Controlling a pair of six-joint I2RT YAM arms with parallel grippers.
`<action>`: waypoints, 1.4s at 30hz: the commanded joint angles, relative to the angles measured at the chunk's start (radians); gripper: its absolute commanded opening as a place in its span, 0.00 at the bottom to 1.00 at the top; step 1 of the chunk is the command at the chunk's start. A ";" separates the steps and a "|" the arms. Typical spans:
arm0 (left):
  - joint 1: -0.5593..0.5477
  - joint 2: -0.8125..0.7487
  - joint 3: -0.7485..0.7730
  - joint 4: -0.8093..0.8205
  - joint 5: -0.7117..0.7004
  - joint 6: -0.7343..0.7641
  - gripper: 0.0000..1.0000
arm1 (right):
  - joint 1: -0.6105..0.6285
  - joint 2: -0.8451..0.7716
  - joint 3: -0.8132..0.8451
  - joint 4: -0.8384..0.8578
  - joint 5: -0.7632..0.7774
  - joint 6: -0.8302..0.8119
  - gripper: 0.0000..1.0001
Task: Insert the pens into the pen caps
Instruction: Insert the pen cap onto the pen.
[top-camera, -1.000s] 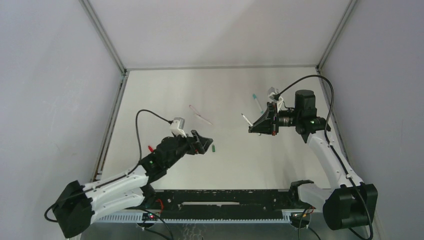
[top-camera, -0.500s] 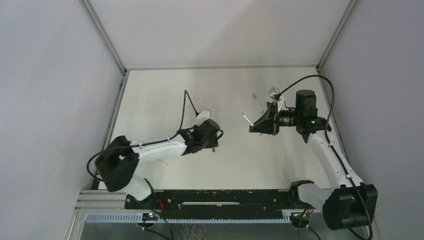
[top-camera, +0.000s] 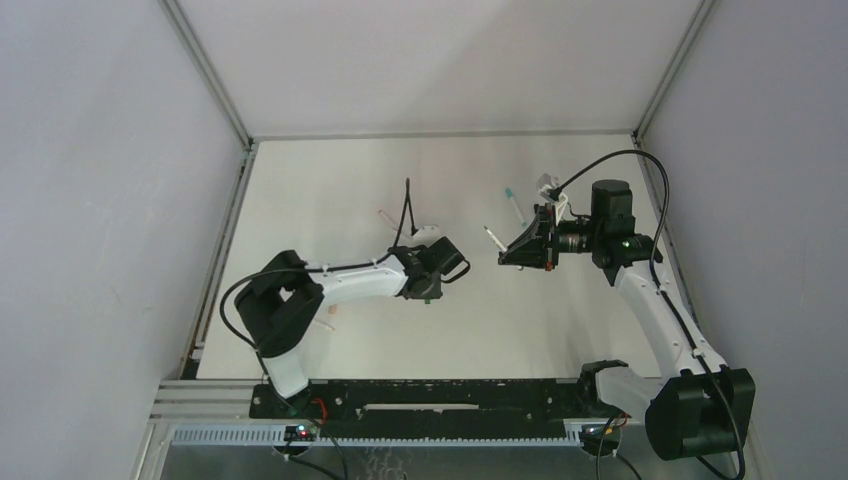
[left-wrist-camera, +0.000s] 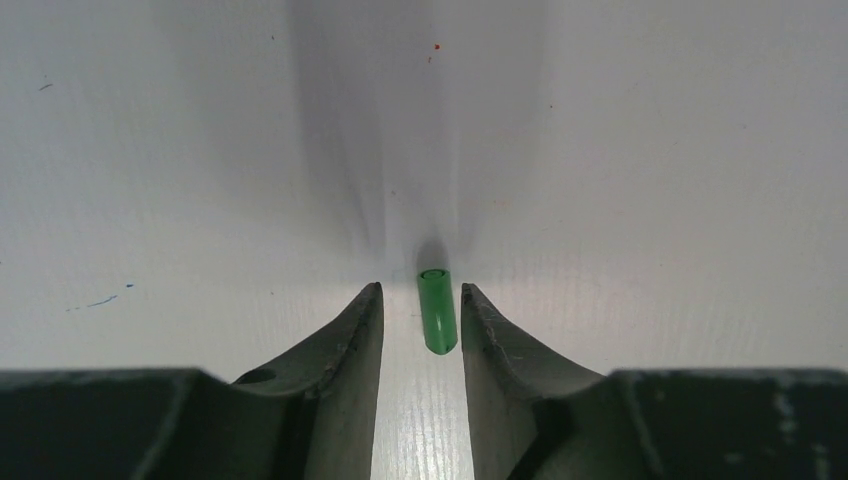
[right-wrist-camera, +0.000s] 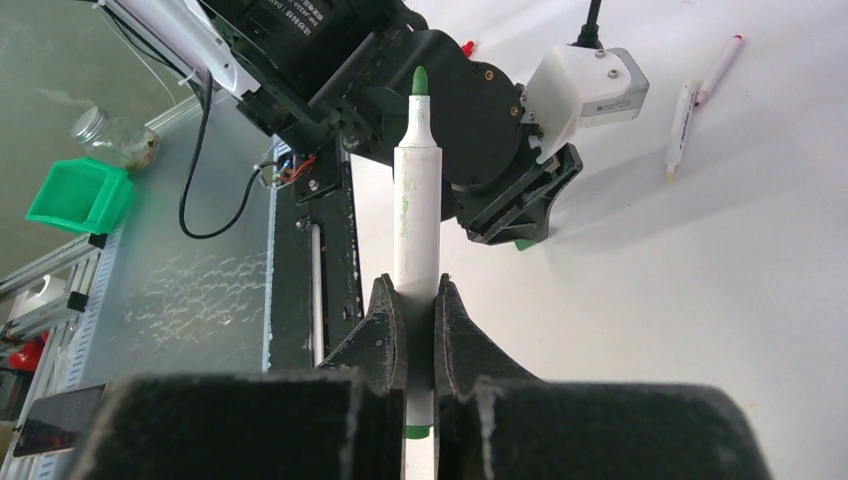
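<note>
Left jaws stand open astride a green cap (left-wrist-camera: 437, 312) lying on the tabletop (left-wrist-camera: 650, 150); right jaws clamp a green-tipped pen (right-wrist-camera: 416, 200). What the green bin (right-wrist-camera: 70, 208) holds is hidden.

White table top (top-camera: 330, 190) noted, bounded by grey enclosure walls (top-camera: 100, 200) and aluminium corner struts (top-camera: 205, 70). A faint blue mark (left-wrist-camera: 100, 300) is recorded on the surface. Off the table, a green plastic bin (right-wrist-camera: 78, 195) is seen near a lidded glass jar (right-wrist-camera: 115, 138); contents not resolved.
</note>
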 joint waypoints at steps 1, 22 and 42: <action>-0.009 0.033 0.064 -0.040 -0.028 0.008 0.38 | -0.010 -0.018 0.015 0.004 -0.010 -0.017 0.00; -0.018 0.001 -0.052 -0.026 0.116 0.234 0.12 | -0.009 -0.023 0.015 0.005 -0.014 -0.015 0.00; -0.026 -0.063 -0.177 -0.089 0.348 0.389 0.26 | -0.010 -0.026 0.015 0.005 -0.016 -0.014 0.00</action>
